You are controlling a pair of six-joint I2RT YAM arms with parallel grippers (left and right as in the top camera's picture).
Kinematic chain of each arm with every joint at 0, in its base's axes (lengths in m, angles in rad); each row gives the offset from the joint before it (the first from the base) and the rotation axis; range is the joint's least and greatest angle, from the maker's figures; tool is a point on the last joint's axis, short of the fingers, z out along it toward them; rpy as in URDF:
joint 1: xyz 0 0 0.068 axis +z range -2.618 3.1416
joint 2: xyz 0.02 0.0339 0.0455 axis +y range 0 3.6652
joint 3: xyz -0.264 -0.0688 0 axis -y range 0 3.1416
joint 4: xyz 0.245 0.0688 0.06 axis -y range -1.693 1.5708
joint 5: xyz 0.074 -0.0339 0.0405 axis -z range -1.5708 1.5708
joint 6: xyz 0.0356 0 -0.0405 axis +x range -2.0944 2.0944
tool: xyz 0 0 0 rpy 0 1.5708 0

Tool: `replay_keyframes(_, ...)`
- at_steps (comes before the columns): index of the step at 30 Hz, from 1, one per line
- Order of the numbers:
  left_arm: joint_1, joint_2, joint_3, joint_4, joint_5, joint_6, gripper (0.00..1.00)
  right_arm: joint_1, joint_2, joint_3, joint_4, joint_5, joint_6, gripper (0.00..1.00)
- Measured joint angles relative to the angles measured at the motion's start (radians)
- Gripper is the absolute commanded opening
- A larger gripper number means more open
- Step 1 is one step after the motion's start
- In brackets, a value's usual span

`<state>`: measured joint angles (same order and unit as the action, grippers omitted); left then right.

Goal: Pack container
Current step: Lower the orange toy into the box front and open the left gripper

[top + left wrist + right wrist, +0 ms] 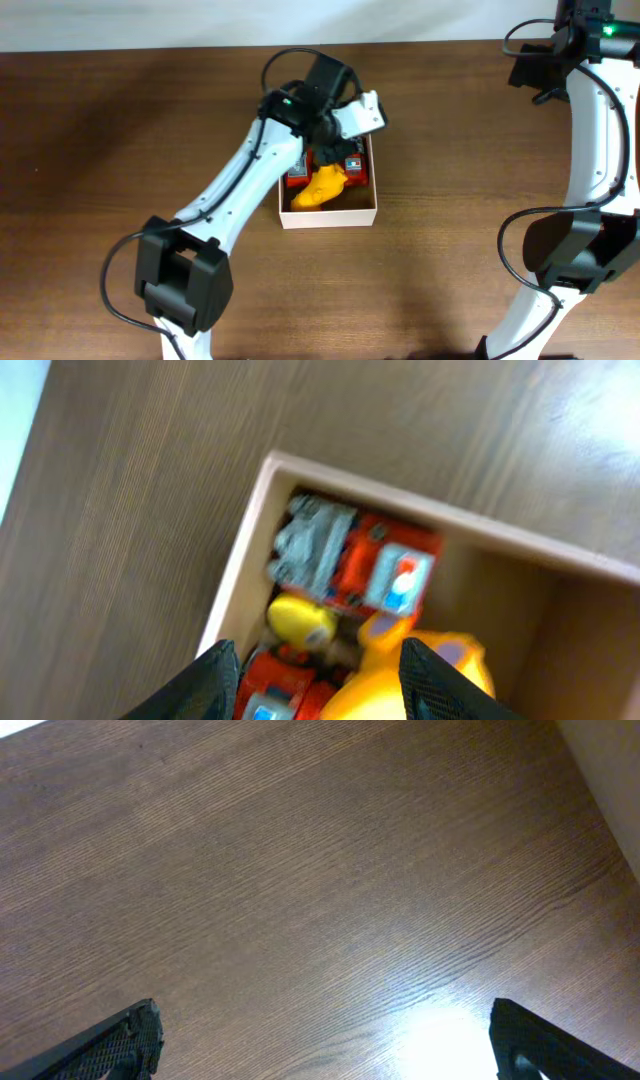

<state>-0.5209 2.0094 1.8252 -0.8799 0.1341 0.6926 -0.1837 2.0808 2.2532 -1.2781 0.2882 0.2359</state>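
Inside the container (330, 216): red toys (385, 565); a yellow toy (325, 187).

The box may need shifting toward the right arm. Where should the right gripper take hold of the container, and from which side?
Pinch the container by its thin right wall near the front corner, coming down from above, one finger inside, one outside. The wall stands upright and thin, the toys crowd the left and back, and the left arm covers the far edge.

The container (330, 217) sits on the brown wooden table (100, 150).
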Motion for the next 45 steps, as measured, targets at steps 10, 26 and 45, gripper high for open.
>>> replay_keyframes(10, 0.093, 0.055, 0.0, -0.004, -0.016, 0.0, 0.54, 0.0, 0.0, 0.0, 0.0, 0.0, 0.0, 0.99)
replay_keyframes(26, 0.097, 0.085, 0.0, -0.124, 0.062, 0.0, 0.53, 0.0, 0.0, 0.0, 0.0, 0.0, 0.0, 0.99)
replay_keyframes(45, -0.042, 0.085, 0.0, -0.176, 0.117, 0.0, 0.53, 0.0, 0.0, 0.0, 0.0, 0.0, 0.0, 0.99)
